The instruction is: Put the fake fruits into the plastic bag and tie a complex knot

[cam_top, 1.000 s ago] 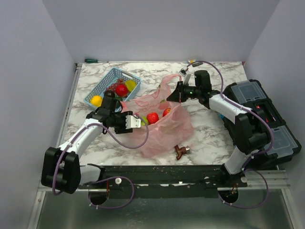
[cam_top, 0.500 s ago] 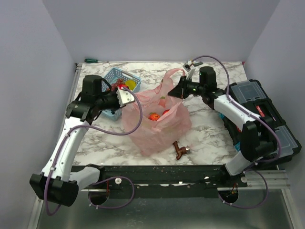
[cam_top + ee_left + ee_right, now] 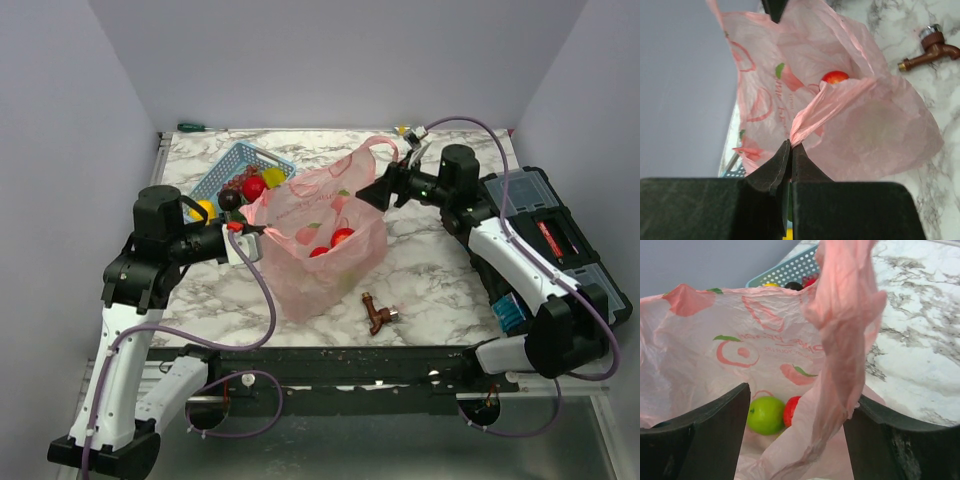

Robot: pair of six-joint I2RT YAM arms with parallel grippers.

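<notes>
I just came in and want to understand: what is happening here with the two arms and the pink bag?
The left hand is shut on an edge of the plastic bag and holds it up. The right hand is open, a bag handle hanging loose between its fingers. Two red fruits and a green fruit lie in the bag; more fruits lie in the blue basket. Nothing is tied yet.

1. On the plastic bag [image 3: 765, 347], centre of the right wrist view: two lines of red printed lettering between fruit drawings; seen through creased film; not legible;
2. Same bag, centre left of the left wrist view: red script lettering; not legible;
3. On the black case [image 3: 575, 262], right of the top view: a red strip [image 3: 547, 236]; any print too small to read.
</notes>
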